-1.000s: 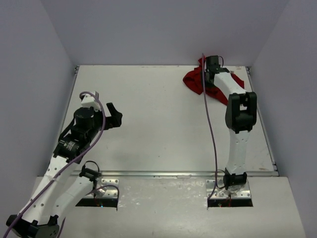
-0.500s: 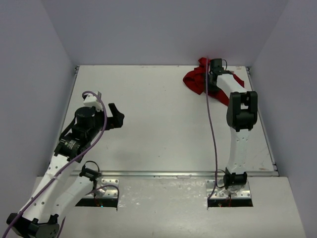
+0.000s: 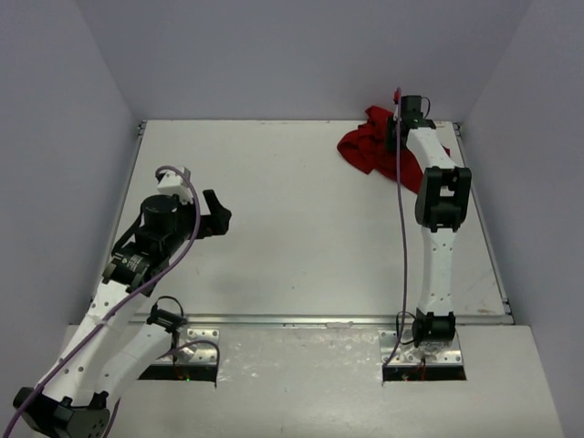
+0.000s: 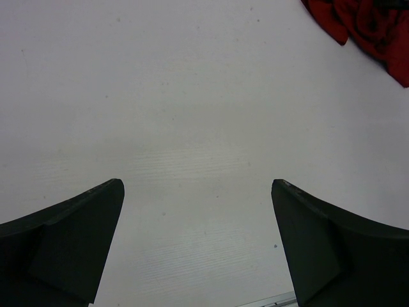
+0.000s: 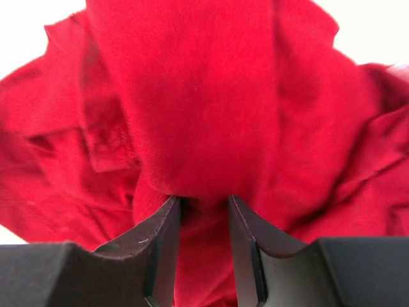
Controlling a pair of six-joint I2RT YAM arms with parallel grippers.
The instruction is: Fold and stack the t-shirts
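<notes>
The deep-red t-shirt lies crumpled at the table's far right corner. My right gripper is stretched out over it, its jaws nearly together with a thick fold of red cloth between them. In the right wrist view the shirt fills the frame and bunches over the gripper. My left gripper is open and empty over the left half of the table. In the left wrist view the gripper has only bare table between its fingers, and a corner of the shirt shows at the top right.
Grey walls close the table in at the left, back and right. The shirt lies close to the back wall and the right edge. A metal rail runs along the near edge in front of the arm bases.
My right gripper has moved toward the back wall, and the cloth around it lies about as before. My left gripper has shifted slightly to the right.
</notes>
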